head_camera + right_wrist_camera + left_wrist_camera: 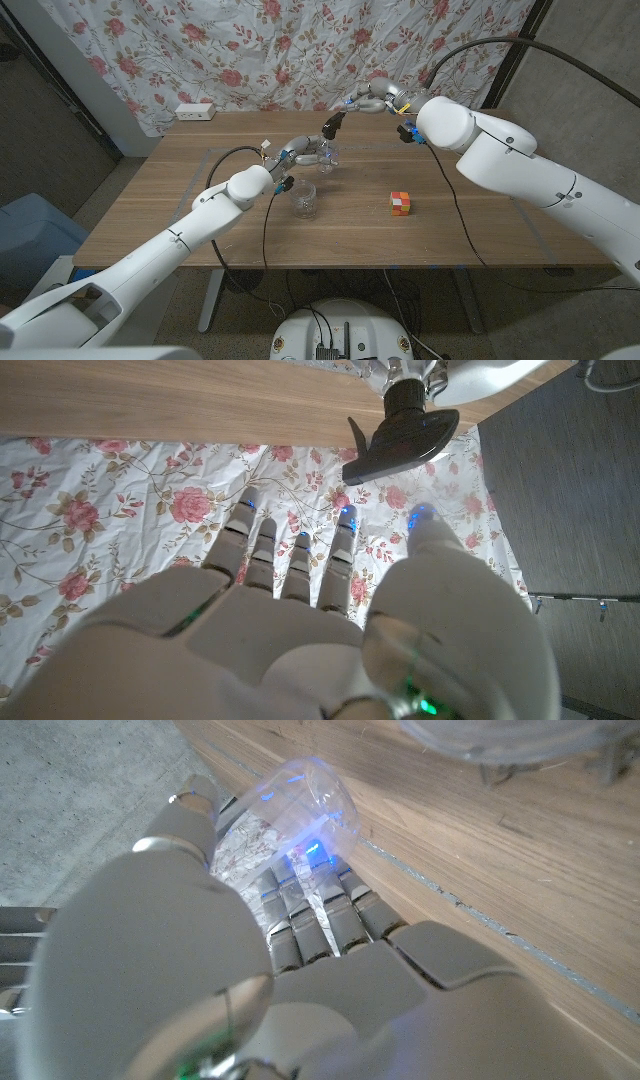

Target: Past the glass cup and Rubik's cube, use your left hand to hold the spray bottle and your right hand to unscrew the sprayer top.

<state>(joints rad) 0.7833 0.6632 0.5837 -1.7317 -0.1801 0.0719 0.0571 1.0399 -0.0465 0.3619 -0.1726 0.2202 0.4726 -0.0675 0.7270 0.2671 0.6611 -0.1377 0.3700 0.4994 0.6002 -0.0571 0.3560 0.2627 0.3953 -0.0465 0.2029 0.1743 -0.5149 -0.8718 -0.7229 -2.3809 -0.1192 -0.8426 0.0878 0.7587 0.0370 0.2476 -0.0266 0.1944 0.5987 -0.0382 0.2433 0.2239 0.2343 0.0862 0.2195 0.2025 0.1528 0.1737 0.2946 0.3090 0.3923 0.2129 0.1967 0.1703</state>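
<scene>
The clear spray bottle (326,158) stands past the glass cup (305,200), and my left hand (298,155) grips its body from the left. In the left wrist view my fingers (310,925) wrap the clear bottle (312,798), with the glass cup's base (520,740) nearby. The black sprayer top (331,124) sits on the bottle. My right hand (370,100) hovers just behind and right of it with fingers spread, holding nothing. The right wrist view shows the sprayer top (400,432) just beyond my fingertips (300,545). The Rubik's cube (401,203) lies to the right of the cup.
A white power strip (195,111) lies at the table's back left corner. A floral curtain (280,50) hangs close behind the table. Black cables (445,195) trail over the wooden table (480,230) under my right arm.
</scene>
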